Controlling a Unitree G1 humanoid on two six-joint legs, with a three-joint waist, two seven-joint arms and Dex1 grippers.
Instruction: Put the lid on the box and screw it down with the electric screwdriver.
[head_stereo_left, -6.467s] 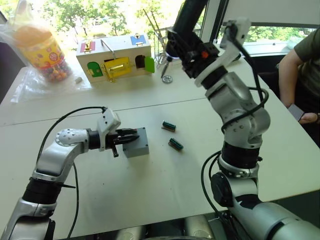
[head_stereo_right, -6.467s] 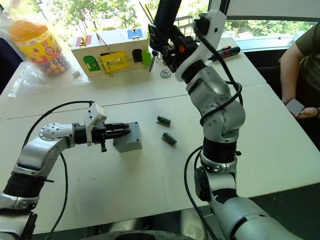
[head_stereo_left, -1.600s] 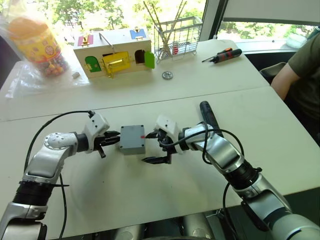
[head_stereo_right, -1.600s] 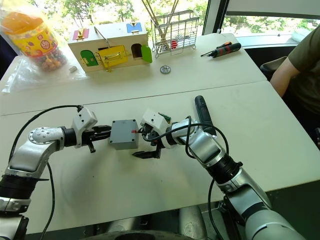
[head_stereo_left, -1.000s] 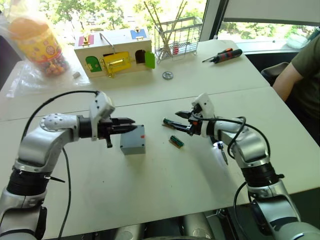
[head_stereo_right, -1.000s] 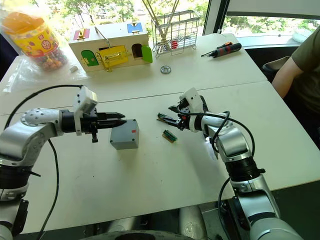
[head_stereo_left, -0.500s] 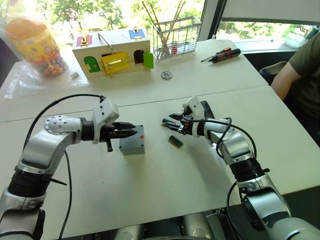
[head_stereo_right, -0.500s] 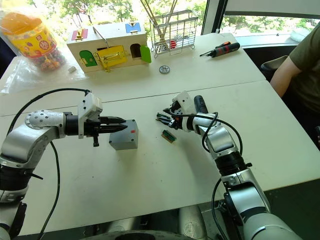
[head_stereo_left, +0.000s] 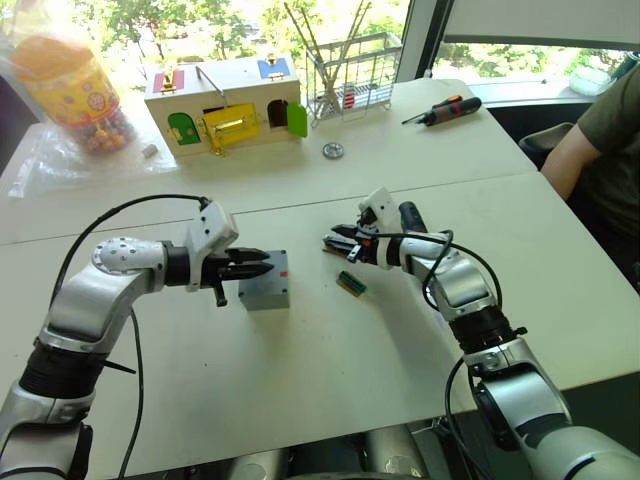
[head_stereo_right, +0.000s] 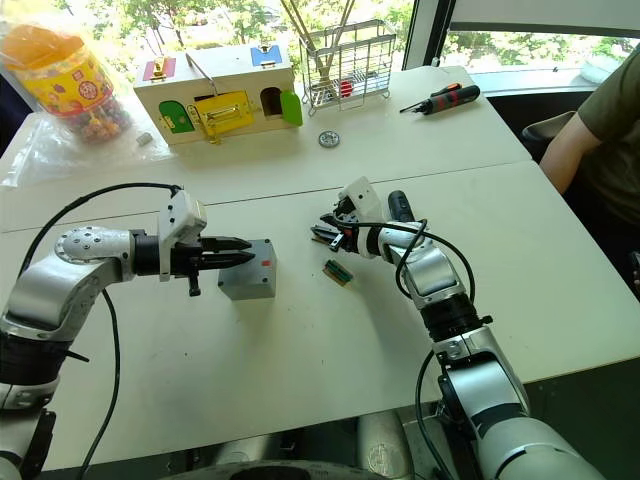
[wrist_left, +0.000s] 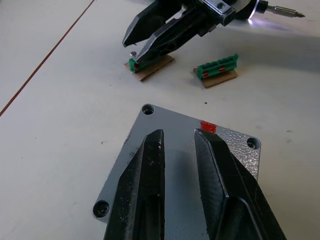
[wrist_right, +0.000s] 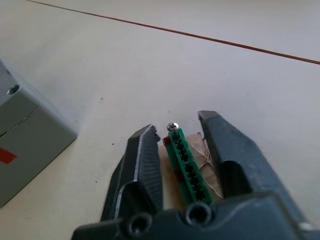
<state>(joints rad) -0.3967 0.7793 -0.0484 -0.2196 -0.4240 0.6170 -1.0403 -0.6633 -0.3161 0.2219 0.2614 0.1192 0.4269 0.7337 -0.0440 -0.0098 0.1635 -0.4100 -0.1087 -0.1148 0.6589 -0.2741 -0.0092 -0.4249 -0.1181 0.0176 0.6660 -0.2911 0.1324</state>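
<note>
Left end effector with fingers slightly apart over the lid, lid sat flat on the box on the counter, right end effector spread around a green screw strip, electric screwdriver lay pointing back toward the robot beside the right forearm.

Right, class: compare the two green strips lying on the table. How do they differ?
The far strip sits between the open fingers of the right hand; the near strip lies free. The far strip holds a screw at one end; none is plain on the near strip. Both are green on brown card.
</note>
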